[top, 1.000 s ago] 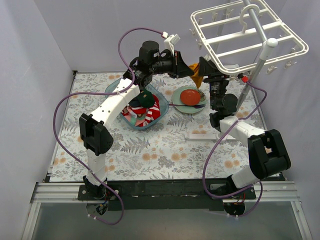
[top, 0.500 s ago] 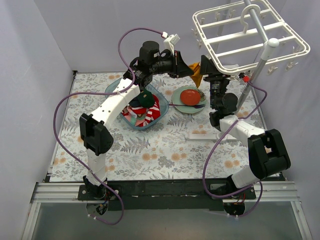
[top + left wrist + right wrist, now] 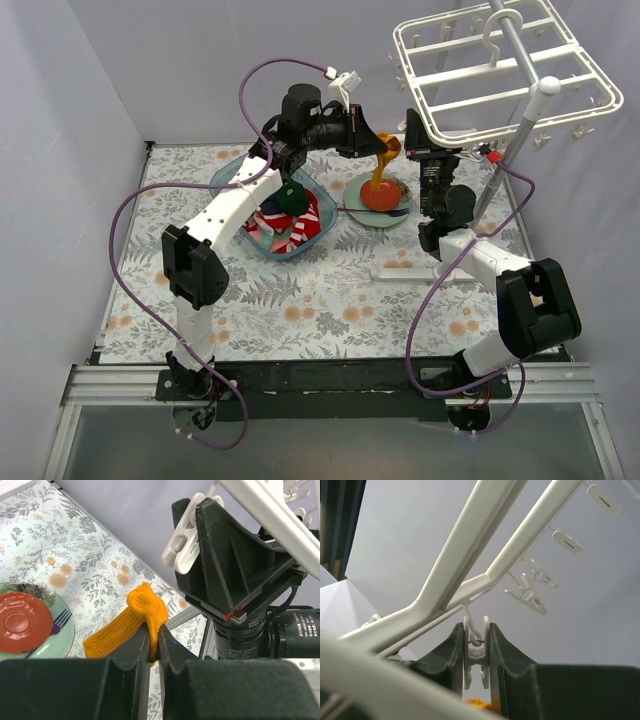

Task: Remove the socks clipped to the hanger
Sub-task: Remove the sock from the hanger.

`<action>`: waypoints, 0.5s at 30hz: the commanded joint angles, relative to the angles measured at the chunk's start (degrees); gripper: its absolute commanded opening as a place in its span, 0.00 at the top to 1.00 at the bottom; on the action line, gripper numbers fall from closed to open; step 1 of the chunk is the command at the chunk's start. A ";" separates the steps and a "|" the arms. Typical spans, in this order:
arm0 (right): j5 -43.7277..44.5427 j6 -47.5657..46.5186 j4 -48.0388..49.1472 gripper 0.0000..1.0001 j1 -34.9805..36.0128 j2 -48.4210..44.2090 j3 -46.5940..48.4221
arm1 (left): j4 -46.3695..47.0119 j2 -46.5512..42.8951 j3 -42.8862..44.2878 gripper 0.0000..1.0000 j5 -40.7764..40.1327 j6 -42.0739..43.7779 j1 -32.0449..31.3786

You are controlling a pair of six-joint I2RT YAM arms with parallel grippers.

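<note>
r wrist: right gripper [image 3: 476, 632] pinches clip [image 3: 475, 660]; l wrist: left gripper [image 3: 154, 639] grips sock [image 3: 131, 622]

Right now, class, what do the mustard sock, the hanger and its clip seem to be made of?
Mustard sock: knitted fabric, probably; ribbed, matte, drooping limp.
Hanger: likely moulded plastic; smooth, white, slightly glossy bars.
Clip: same white plastic, apparently, with a small wire ring.

The mustard sock [image 3: 142, 615] is matt, ribbed knit cloth. The hanger [image 3: 465, 545] and clip [image 3: 470, 655] are smooth white plastic; the left fingers [image 3: 131, 657] look matt black.
</note>
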 commanded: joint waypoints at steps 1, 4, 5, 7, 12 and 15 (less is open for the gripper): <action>0.03 2.49 23.43 0.97 -0.09 -1.20 1.29 | -0.67 -0.50 1.48 1.00 -0.21 0.10 -0.21; 0.03 2.58 22.99 0.99 -0.09 -1.38 1.03 | -0.58 -0.86 1.21 1.00 -0.82 0.36 -0.21; -0.06 2.67 22.82 0.99 0.00 -1.38 1.03 | -0.67 -1.03 0.95 1.00 -1.17 0.54 -0.21; -0.15 2.75 22.73 0.99 -0.09 -1.47 0.94 | -0.58 -1.73 0.51 1.00 -2.66 0.80 -0.21; -0.41 2.75 22.29 0.98 0.17 -1.46 0.85 | 0.47 -3.58 -2.30 1.00 -6.71 0.80 0.05; -0.59 2.75 21.85 0.69 0.17 -1.64 0.59 | 2.92 -5.77 -5.63 1.00 -8.82 -0.42 0.75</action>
